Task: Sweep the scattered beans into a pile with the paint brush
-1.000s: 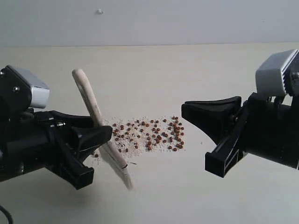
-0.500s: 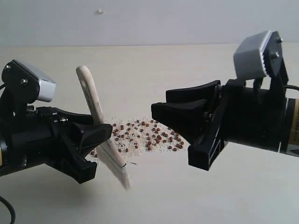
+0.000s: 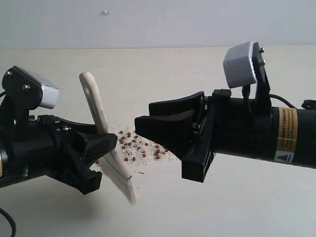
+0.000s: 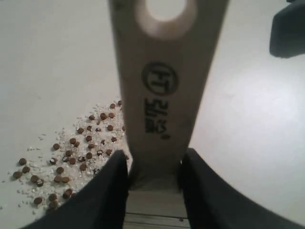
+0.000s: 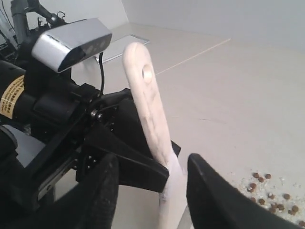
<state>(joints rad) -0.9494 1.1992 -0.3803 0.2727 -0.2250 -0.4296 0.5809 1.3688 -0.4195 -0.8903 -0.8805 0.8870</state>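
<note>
Your left fingers (image 4: 155,164) are clamped on the paint brush (image 4: 162,95), one black finger on each side of the cream handle, low down on it. In the left wrist view the handle rises straight out of that grip, showing you its round dark stamp (image 4: 159,78) and, at the far end, the hole (image 4: 164,9). From the exterior view the brush stands tilted. The handle end is up and leans back toward your left arm, and the bristles (image 3: 127,187) point down and forward toward the table (image 3: 163,74). The bristle tip is blurred there, so you cannot be sure it touches the table, though it looks very close.

Your right fingers (image 3: 143,116) stand parted with nothing between them. Their tips point toward the brush and are near it, but clear of it. Through that gap the right wrist view gives you the upper handle and the left fingers gripping below it.

The beans (image 3: 131,143) lie on the table in a loose patch between your two arms, mingled with pale crumbs (image 3: 167,156), just beside the lower part of the brush. The right fingers hang in front of the patch's right side in the exterior view and hide that part. The left wrist view shows more beans spread beside the handle.
</note>
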